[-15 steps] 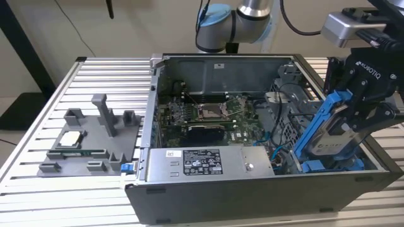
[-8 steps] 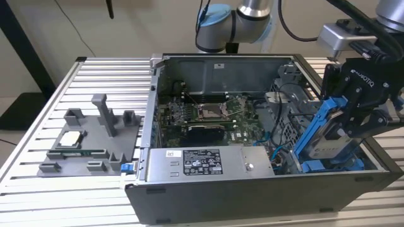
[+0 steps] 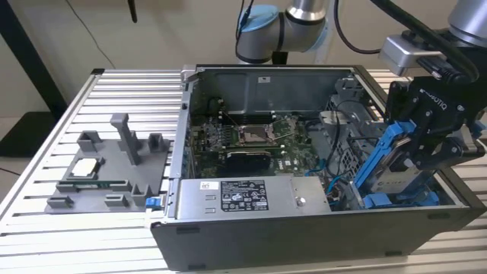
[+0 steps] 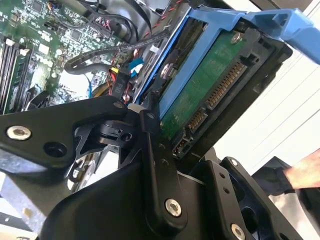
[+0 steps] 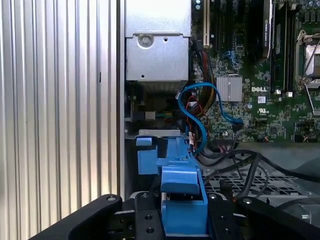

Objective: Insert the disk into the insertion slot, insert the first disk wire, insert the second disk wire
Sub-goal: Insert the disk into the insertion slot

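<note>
The hand is clamped on the disk, whose bright blue plastic carrier frame is pinched between black metal fingers. The disk is held steeply tilted inside the open computer case, at the end on the exterior view's right, with its lower end close to the insertion slot. A green circuit board is exposed on one face. A white printed label is carried by the case's grey power-supply box.

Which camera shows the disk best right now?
Second wrist view: the disk shows its green board and connector edge close up. Exterior view shows it gripped by the pincer; first wrist view, its blue carrier edge-on.
</note>
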Controlling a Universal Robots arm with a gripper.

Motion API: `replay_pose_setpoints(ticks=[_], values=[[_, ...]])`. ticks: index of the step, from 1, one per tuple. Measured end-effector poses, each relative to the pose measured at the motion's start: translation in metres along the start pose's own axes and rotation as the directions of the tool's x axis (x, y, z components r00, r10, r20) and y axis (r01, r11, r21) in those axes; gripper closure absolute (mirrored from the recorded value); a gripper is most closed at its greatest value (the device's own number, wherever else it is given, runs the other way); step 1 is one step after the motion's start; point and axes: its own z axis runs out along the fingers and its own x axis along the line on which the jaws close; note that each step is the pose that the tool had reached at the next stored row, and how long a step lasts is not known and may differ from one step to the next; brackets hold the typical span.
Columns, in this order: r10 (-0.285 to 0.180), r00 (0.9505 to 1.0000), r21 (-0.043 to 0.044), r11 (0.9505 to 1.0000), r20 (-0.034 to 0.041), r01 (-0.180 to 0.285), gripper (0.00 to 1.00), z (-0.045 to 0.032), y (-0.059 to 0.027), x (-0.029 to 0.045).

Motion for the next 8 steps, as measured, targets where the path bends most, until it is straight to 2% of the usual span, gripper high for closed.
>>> replay_pose_setpoints(ticks=[2,3,8], values=[[0.0,1.0,0.0003,1.0,0.0001,0.0,0.66,0.0001,0.0,0.0],[0.0,1.0,0.0003,1.0,0.0001,0.0,0.6,0.0,0.0,0.0],[0.0,1.0,0.0001,1.0,0.0001,0.0,0.6,-0.0032,0.0,-0.0002]])
